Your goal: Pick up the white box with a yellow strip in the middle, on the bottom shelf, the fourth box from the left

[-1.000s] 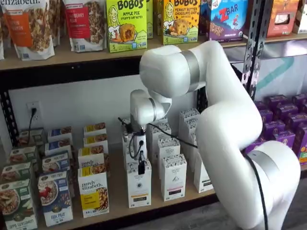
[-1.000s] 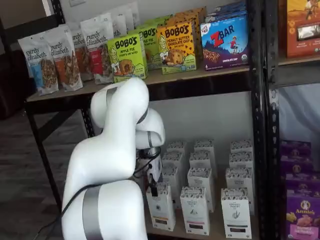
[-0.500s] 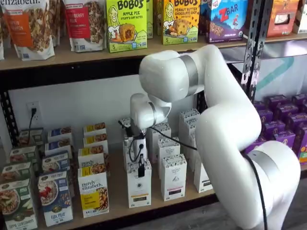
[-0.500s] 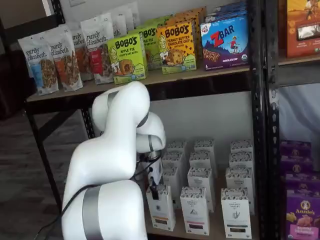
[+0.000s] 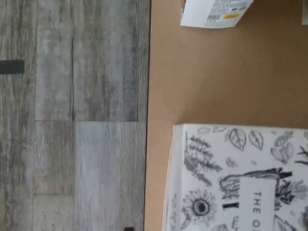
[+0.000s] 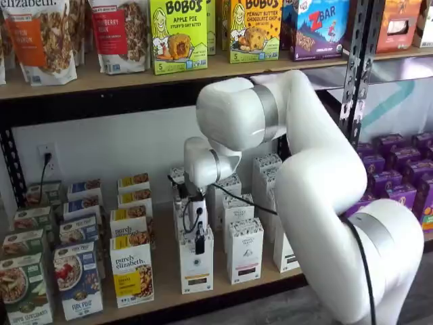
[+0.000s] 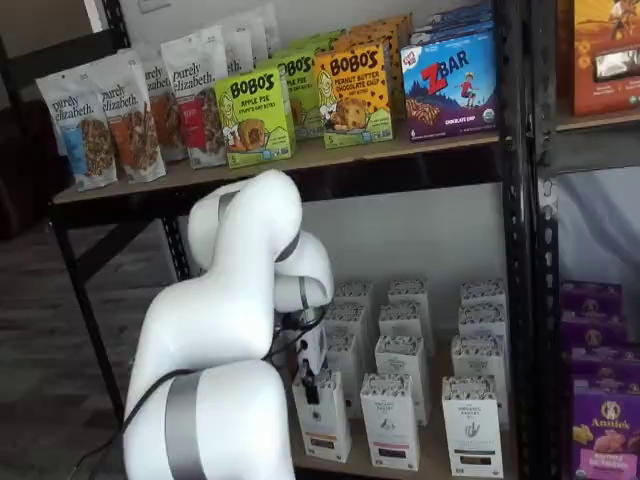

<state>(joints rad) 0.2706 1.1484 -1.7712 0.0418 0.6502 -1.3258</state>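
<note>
The white box stands at the front of its row on the bottom shelf, with a speckled top and a tan-yellow strip low on its face. It also shows in a shelf view. My gripper hangs right over the box's top, and its black fingers reach the top edge. It shows the same way in a shelf view. The fingers are seen side-on, so no gap can be made out. The wrist view shows the box's flower-patterned top close up on the tan shelf board.
A like white carton with a pinkish strip stands just right of the box, with more rows behind. Purely elizabeth boxes stand to its left. The black rack post is at the right. Grey plank floor lies beyond the shelf edge.
The arm has sunk a little and the gripper has come down slightly onto the top of the white box. The boxes have not moved.
</note>
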